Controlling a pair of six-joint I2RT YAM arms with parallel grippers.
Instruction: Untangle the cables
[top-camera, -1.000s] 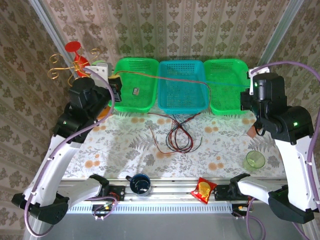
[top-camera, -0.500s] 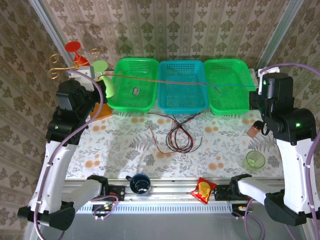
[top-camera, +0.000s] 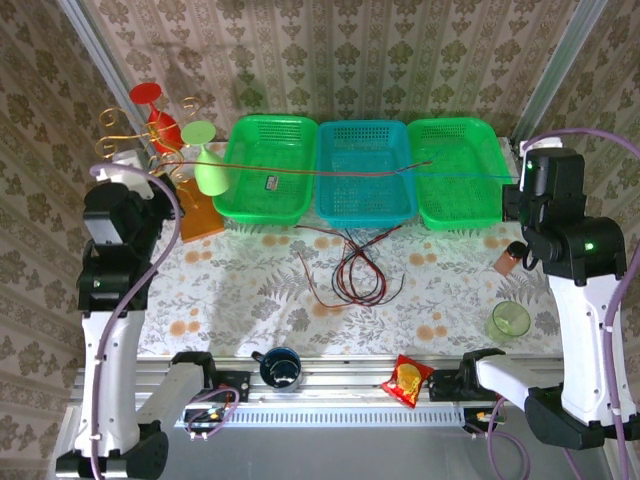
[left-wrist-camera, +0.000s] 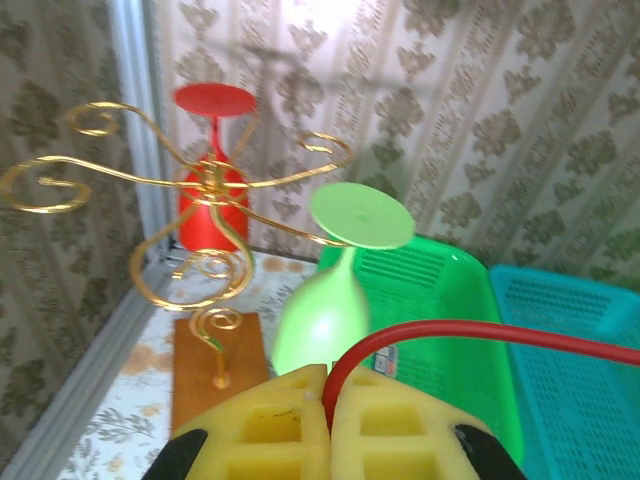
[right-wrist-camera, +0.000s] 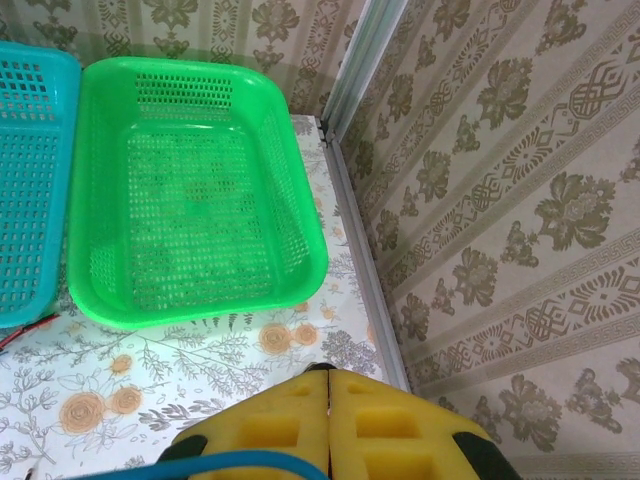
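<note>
On the metal rail at the near edge, a dark blue mug (top-camera: 280, 367) stands left of centre and a crinkled red snack packet (top-camera: 408, 380) lies right of centre. A translucent green plastic cup (top-camera: 510, 320) stands upright toward the right side of the floral-clothed tabletop (top-camera: 240, 290). In the middle of the tabletop, just in front of the baskets, a loose bundle of red and black wires (top-camera: 355, 275) lies in long overlapping loops, with one red tail trailing left.

Farther back, the left tool (left-wrist-camera: 328, 400) has its yellow foam pads pressed together on a thin red wire (left-wrist-camera: 450, 335). The wire rises from the seam between the pads, bends and runs off to the right. The right tool (right-wrist-camera: 330, 400) is likewise closed, pads touching, with a thin dark blue wire (right-wrist-camera: 230, 462) coming from the left into the seam. Seen from overhead, the red wire stretches straight above the left green plastic mesh basket (top-camera: 250, 205) and the teal plastic mesh basket (top-camera: 365, 200). The blue one crosses the right green plastic mesh basket (top-camera: 460, 200) toward the right arm. Whether the two join above the baskets I cannot tell.

At the far left, a gold curled-wire glass rack (left-wrist-camera: 213, 180) on a wooden base (left-wrist-camera: 200, 350) holds a red goblet (left-wrist-camera: 212, 97) and a light green goblet (left-wrist-camera: 320, 320), both upside down.
</note>
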